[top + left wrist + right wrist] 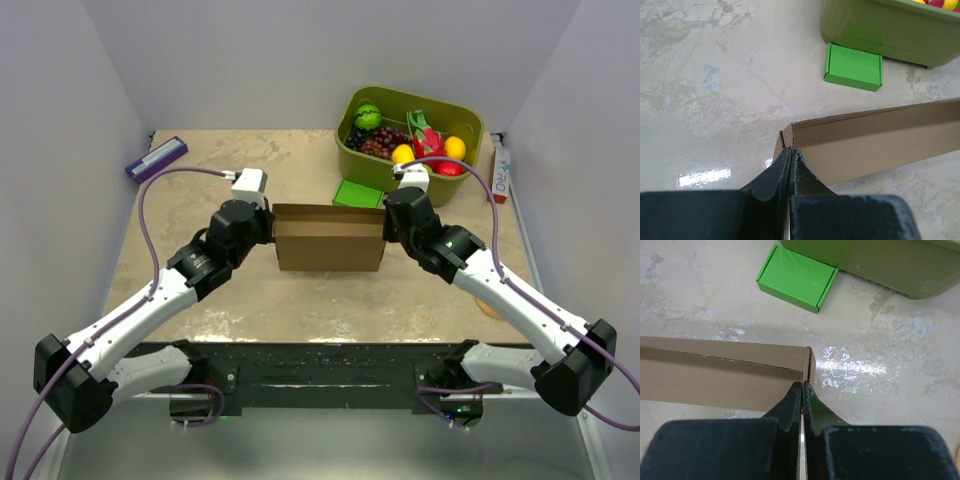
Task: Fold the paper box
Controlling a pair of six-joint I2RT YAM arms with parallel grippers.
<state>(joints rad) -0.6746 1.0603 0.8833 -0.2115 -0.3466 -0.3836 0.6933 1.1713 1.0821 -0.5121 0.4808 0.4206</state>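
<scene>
The paper box (330,238) is plain brown cardboard and is held up over mid-table as a long shallow trough with its walls raised. My left gripper (272,232) is at the box's left end. In the left wrist view its tips (791,150) are pressed together on the end wall of the paper box (880,140). My right gripper (386,228) is at the right end. In the right wrist view it (803,385) is shut on that end wall of the paper box (725,375), and a thin cardboard edge shows between the fingers.
A small flat green box (358,194) lies just behind the paper box. Behind that is an olive-green bin (470,125) of fruit at the back right. A purple packet (156,158) lies at the back left and a white carton (501,170) by the right wall.
</scene>
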